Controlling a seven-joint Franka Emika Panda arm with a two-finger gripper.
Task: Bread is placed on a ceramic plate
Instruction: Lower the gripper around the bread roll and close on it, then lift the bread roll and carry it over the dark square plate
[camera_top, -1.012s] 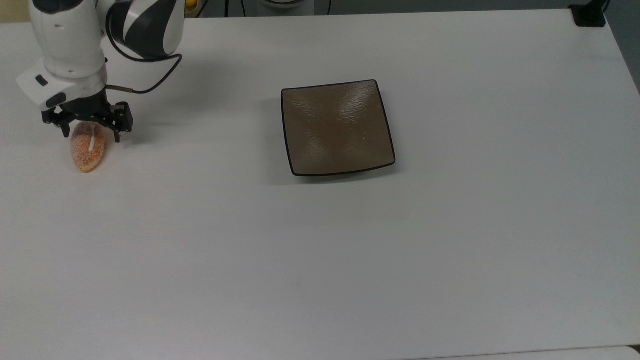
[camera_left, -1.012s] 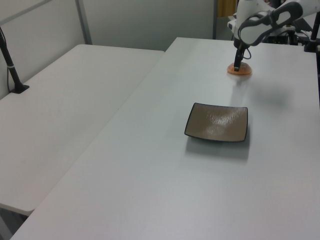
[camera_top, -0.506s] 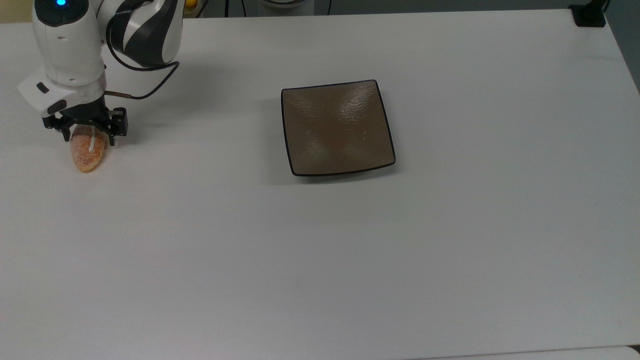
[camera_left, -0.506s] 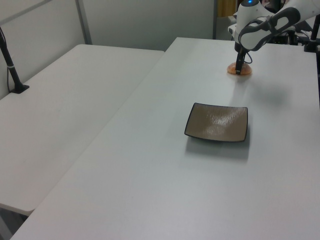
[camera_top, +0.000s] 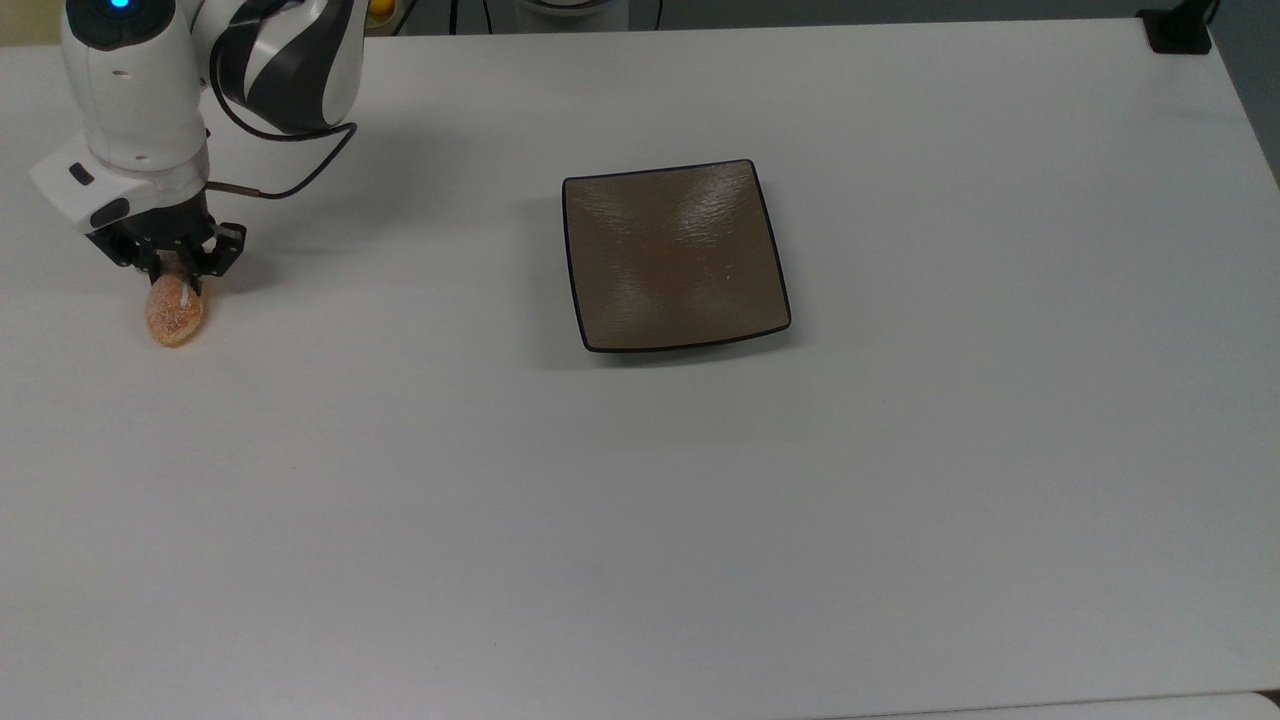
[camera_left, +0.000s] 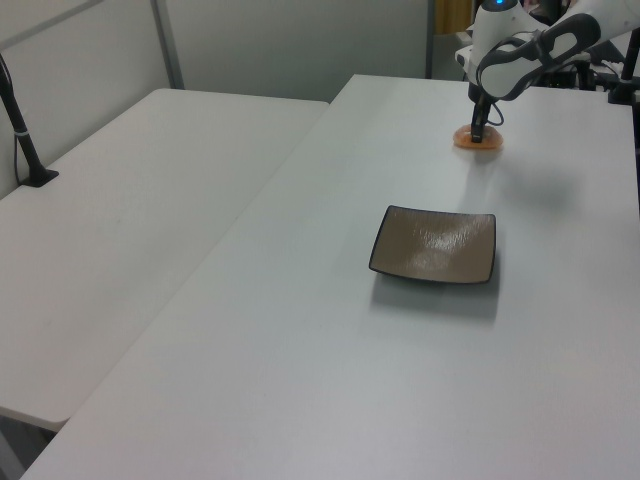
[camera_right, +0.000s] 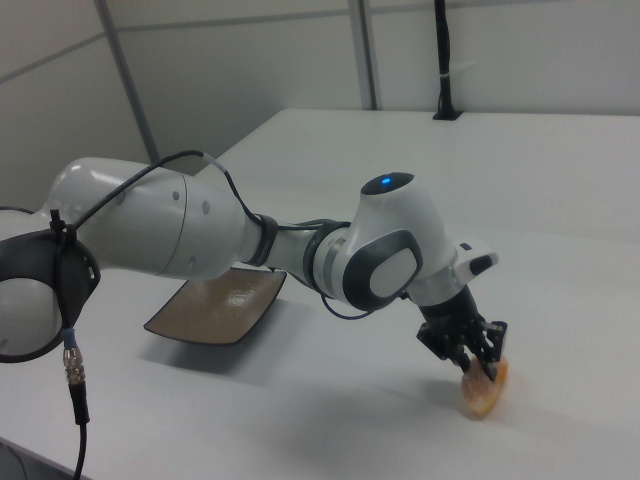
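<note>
The bread (camera_top: 174, 318), a small orange-brown loaf with a white stripe, lies on the white table at the top view's far left. My gripper (camera_top: 177, 279) points down at a slight tilt over the loaf's far end, its black fingers pressed against both sides of the crust. In the right view the gripper (camera_right: 476, 366) pinches the top of the bread (camera_right: 482, 396), which rests on the table. The square glossy brown ceramic plate (camera_top: 675, 255) sits bare near the table's middle, well to the right of the gripper in the top view; it is also the plate (camera_left: 435, 245) and the plate (camera_right: 215, 305).
A black clamp base (camera_top: 1178, 30) stands at the table's far right corner in the top view. A second white table (camera_left: 130, 220) with a black pole (camera_left: 20, 130) adjoins on the left view's left. The arm's cable (camera_top: 300, 170) loops behind the gripper.
The fingers have drawn together from a wide stance to a tight grip on the bread's sides. The loaf looks narrower between them. The plate has not moved.
</note>
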